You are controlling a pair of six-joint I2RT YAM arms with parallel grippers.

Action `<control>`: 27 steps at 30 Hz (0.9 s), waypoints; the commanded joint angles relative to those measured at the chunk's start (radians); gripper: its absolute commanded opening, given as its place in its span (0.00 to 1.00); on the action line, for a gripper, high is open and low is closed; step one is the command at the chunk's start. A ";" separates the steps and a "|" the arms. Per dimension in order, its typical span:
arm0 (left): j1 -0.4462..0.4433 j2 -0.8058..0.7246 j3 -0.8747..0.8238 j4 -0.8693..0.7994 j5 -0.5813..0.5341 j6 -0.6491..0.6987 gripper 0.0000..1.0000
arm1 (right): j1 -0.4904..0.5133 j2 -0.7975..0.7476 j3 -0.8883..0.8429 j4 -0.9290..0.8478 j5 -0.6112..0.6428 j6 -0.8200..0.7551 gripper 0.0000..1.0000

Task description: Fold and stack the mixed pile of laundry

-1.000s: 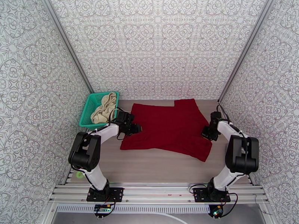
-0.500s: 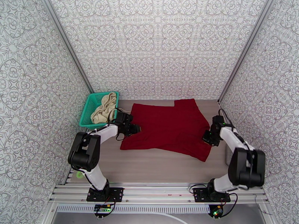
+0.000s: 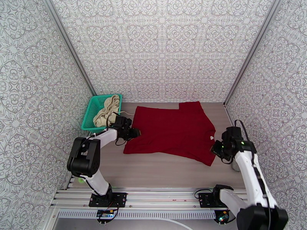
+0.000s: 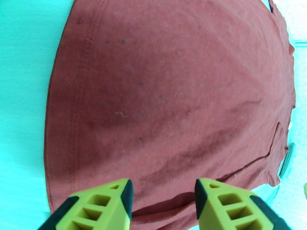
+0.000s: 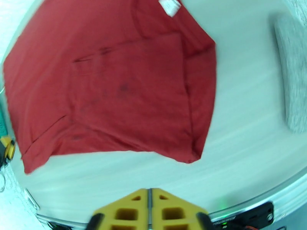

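Red shirt [image 3: 172, 129] lies flat on the table [image 3: 161, 171], cream garment [image 3: 105, 112] bunched in the teal basket [image 3: 88, 117] far left, left gripper [image 4: 161, 200] apart over the shirt's edge, right gripper [image 5: 149, 207] pinched together nearby.

Wide bare counter [image 3: 161, 171] on the near side of the red shirt [image 3: 169, 129], an open lane right across. Behind the shirt, only a thin strip before the back wall [image 3: 165, 54]. Off the shirt's far left corner the teal basket [image 3: 89, 116] blocks the way, cloth [image 3: 106, 111] heaped inside, and the left gripper [image 3: 136, 132] sits at the shirt's left edge. Right of the shirt, the right gripper [image 3: 215, 148] and a grey pad [image 5: 293, 73] crowd the narrow gap to the side wall [image 3: 276, 112].
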 commanded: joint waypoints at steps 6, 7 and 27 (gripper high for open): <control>0.059 -0.246 -0.213 -0.093 -0.061 0.035 0.54 | -0.068 0.301 -0.019 0.280 0.030 -0.004 0.42; 0.071 -0.265 -0.237 -0.094 -0.059 0.037 0.54 | -0.072 0.342 -0.008 0.305 0.028 -0.012 0.41; 0.127 -0.292 -0.268 -0.087 0.000 0.045 0.54 | -0.076 0.682 0.149 0.453 0.046 -0.058 0.25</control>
